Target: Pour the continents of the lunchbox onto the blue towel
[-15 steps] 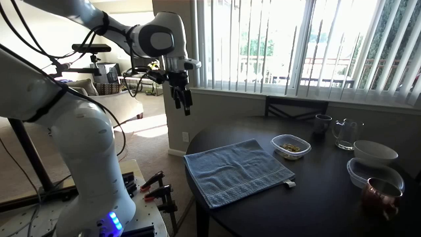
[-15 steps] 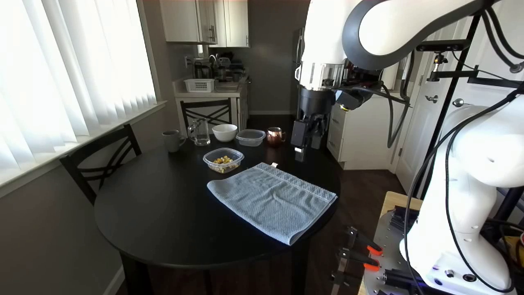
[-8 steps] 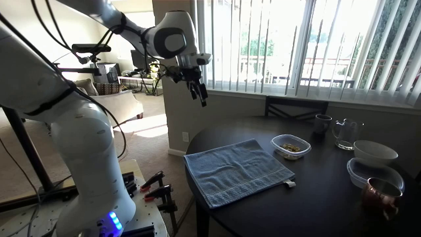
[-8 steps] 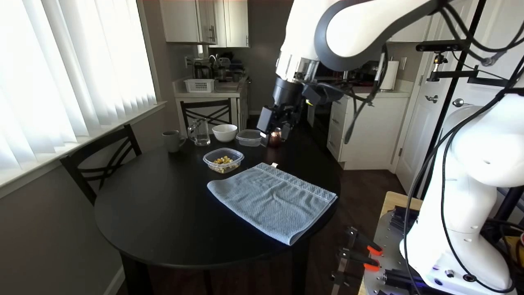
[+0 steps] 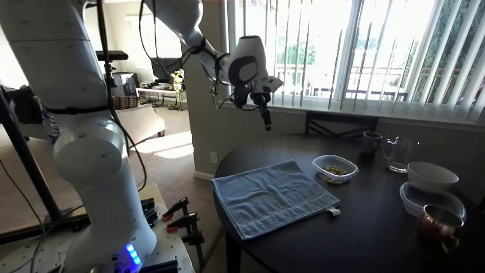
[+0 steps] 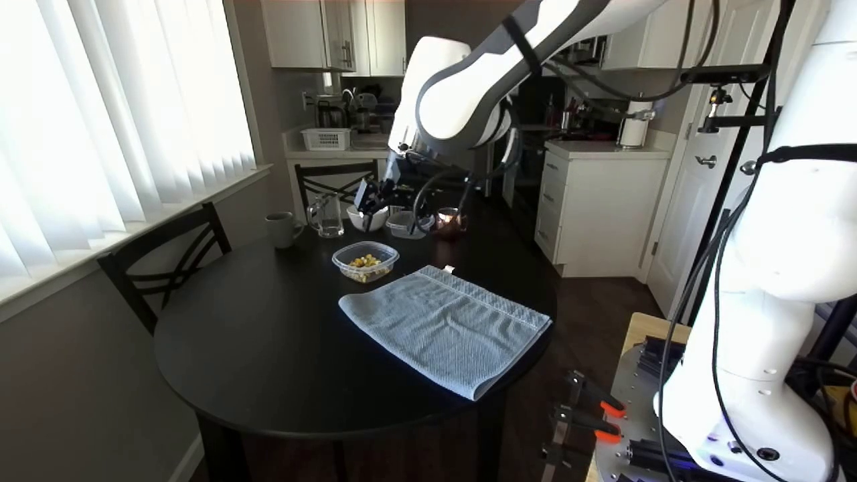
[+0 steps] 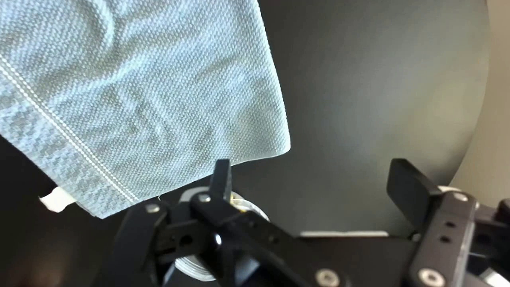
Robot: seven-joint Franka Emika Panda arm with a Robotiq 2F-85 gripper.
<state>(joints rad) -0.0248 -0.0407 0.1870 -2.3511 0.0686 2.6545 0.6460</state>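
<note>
The lunchbox is a clear plastic tub (image 5: 335,169) with yellowish-brown pieces inside. It stands upright on the dark table, beside the blue towel, and also shows in an exterior view (image 6: 365,262). In the wrist view the lunchbox (image 7: 253,208) is mostly hidden behind a finger. The blue towel (image 5: 274,195) lies flat, with a white tag at one corner; it also shows in an exterior view (image 6: 448,328) and the wrist view (image 7: 159,91). My gripper (image 7: 310,165) is open and empty, tilted, high above the table. It also shows in both exterior views (image 5: 267,123) (image 6: 367,206), apart from the lunchbox.
Beyond the lunchbox on the table (image 6: 268,348) stand a grey mug (image 5: 370,143), a glass mug (image 5: 402,155), a white bowl (image 5: 432,175), another clear container (image 5: 411,204) and a copper mug (image 5: 439,227). A chair (image 5: 341,123) and window blinds are behind.
The arm has swung out over the table toward the window side, and the gripper has tilted. It moved right in one exterior view, left in another. The lunchbox and towel have not moved.
</note>
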